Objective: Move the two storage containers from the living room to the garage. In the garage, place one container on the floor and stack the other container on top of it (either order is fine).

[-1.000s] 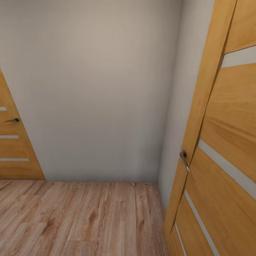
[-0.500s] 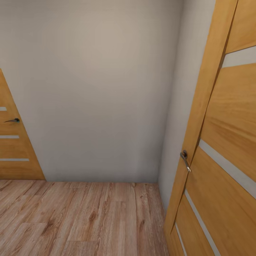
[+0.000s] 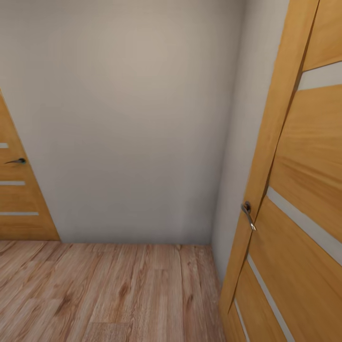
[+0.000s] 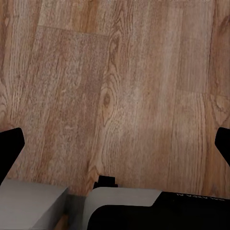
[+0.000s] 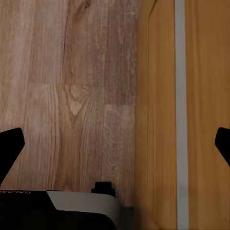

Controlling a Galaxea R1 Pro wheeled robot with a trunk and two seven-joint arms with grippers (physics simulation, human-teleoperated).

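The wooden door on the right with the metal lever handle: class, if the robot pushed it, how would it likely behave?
The door looks like a rigid slab, so it would probably swing, not flex. Apparently shut, it likely moves only after turning the lever handle. Both end effectors hang open over the plank floor.

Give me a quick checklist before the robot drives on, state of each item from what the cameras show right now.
1. Left gripper empty: ok, fingers wide apart over bare wood floor.
2. Right gripper empty: ok, open, nothing between the fingers.
3. Room straight ahead: not ok, a plain wall closes off the corner.
4. Clearance on the robot's right: not ok, the right-hand door stands close, and its panel runs beside the right gripper.
5. Left-hand door open or shut: cannot tell.
6. Storage containers located: cannot tell from these pictures.
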